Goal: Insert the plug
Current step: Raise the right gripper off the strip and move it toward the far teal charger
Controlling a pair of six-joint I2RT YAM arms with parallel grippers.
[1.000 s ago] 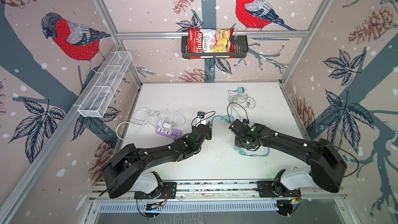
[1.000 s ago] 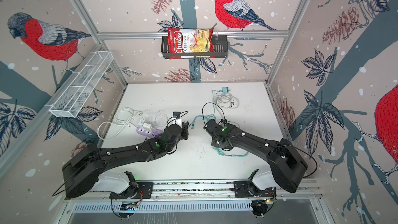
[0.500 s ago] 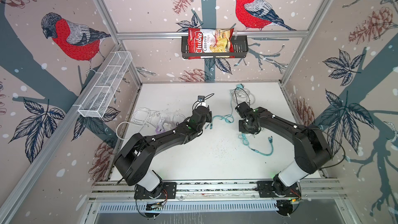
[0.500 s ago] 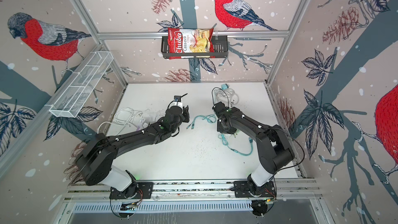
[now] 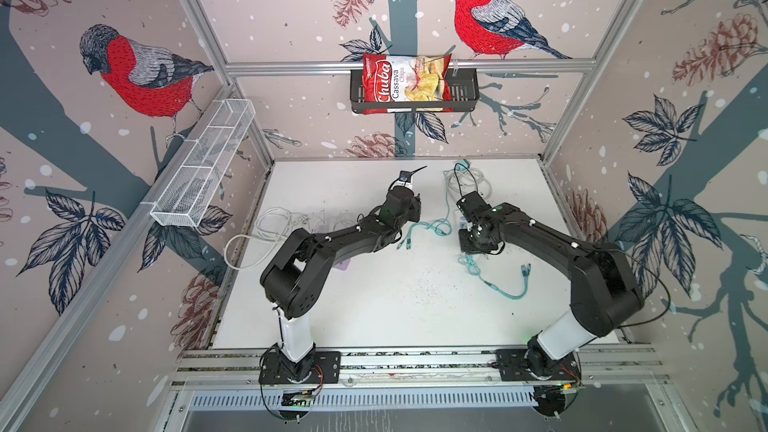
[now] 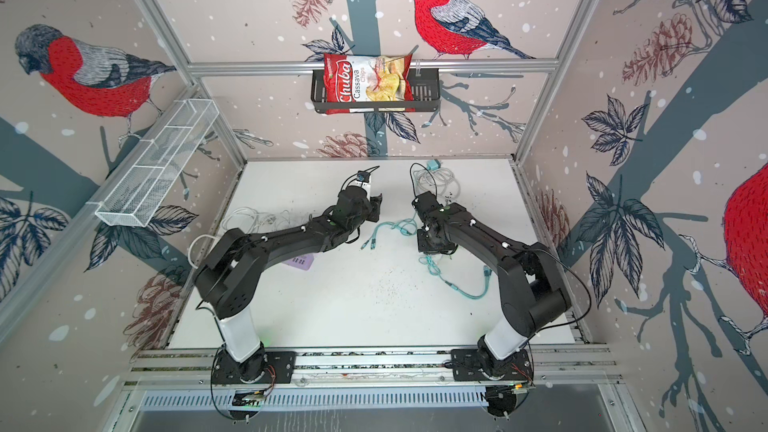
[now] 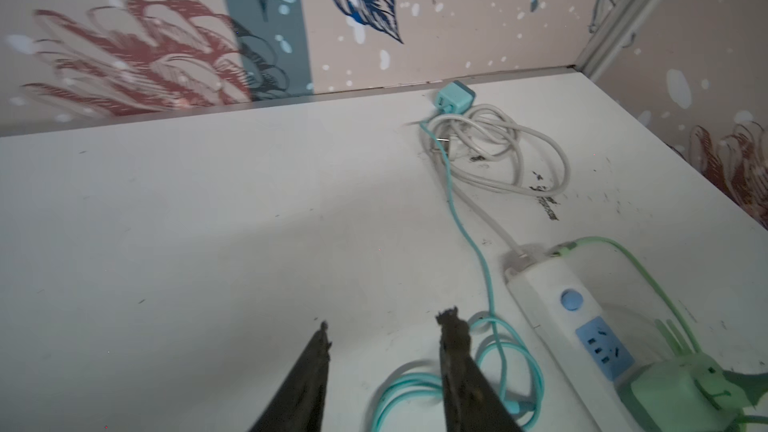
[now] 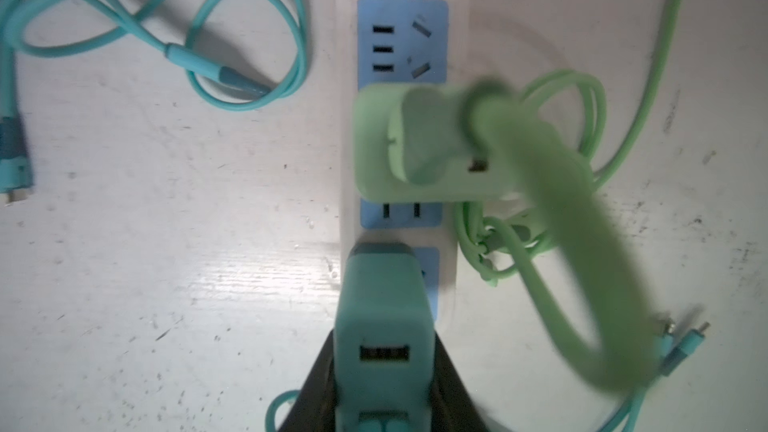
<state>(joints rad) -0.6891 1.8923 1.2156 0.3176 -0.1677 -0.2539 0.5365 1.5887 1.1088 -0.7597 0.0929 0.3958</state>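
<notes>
- My right pincer [image 8: 384,351] is clamped on the teal plug [image 8: 384,309], with one dark finger on each side of its body.
- The teal plug's nose rests against the end socket of the white power strip [image 8: 347,126]; I cannot tell whether its pins are in.
- The socket beside it carries a green plug [image 8: 415,147], and its green cable [image 8: 573,268] loops across my wrist view, blurred.
- My left pincer [image 7: 386,322] stands spread apart with nothing between its fingers, above the bare table [image 7: 187,243].
- A teal cable [image 8: 195,62] lies loose just beside the strip.
- A purple strip [image 6: 301,261] peeks from under my left arm.
</notes>
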